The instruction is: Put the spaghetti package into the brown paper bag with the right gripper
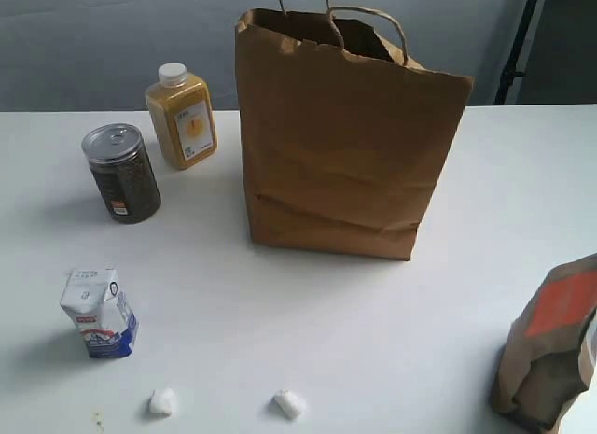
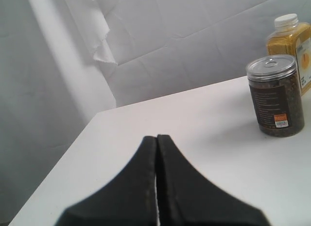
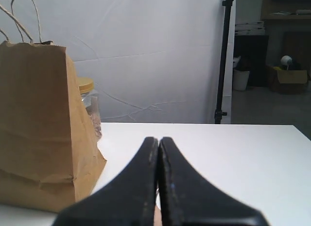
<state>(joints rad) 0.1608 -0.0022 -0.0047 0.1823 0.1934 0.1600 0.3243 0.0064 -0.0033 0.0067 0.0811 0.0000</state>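
Bag [image 1: 345,145] is stood upright on the table [image 1: 280,341], mouth open. Left gripper [image 2: 156,139] and right gripper [image 3: 159,139] are both seen fully closed, tips touching.

no text legible, print too small

Exterior looks down over the table [image 1: 308,341]; low wrist views share its brown paper bag [image 1: 345,145] and jar [image 1: 121,173]

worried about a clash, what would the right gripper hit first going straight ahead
Looks free: the right gripper points over the table toward the white backdrop; the paper bag seems off to one side.
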